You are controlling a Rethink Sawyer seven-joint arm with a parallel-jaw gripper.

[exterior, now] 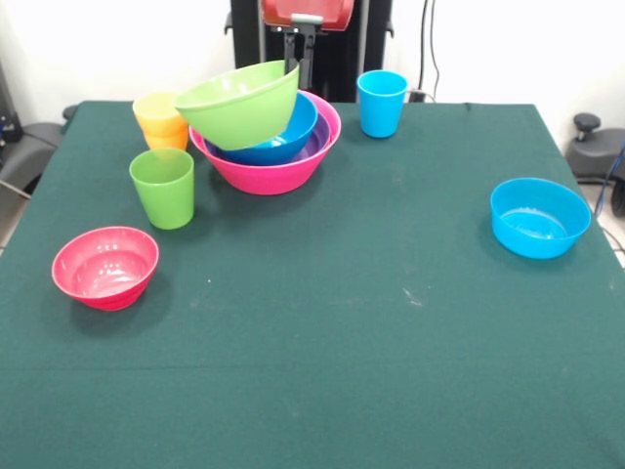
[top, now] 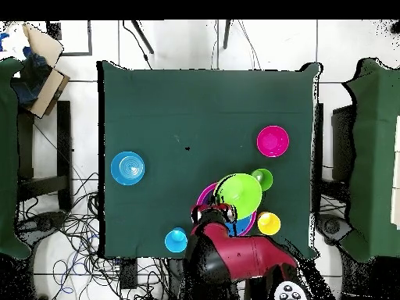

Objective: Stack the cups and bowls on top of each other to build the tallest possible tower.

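Red-pink small bowl (exterior: 104, 266) sat lowest at left, on green table cloth (exterior: 322, 322). Beside it, green cup (exterior: 163, 188), then yellow-orange cup (exterior: 161, 120). Next, tower (exterior: 266, 137): light green bowl (exterior: 240, 103) tilted atop blue, purple, pink bowls. Behind, gripper (exterior: 305, 31), fingers' state unclear. Further right, blue cup (exterior: 381, 103); far right, light blue bowl (exterior: 539, 217).

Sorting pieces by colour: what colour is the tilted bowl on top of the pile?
Light green bowl; clearest in the front view.
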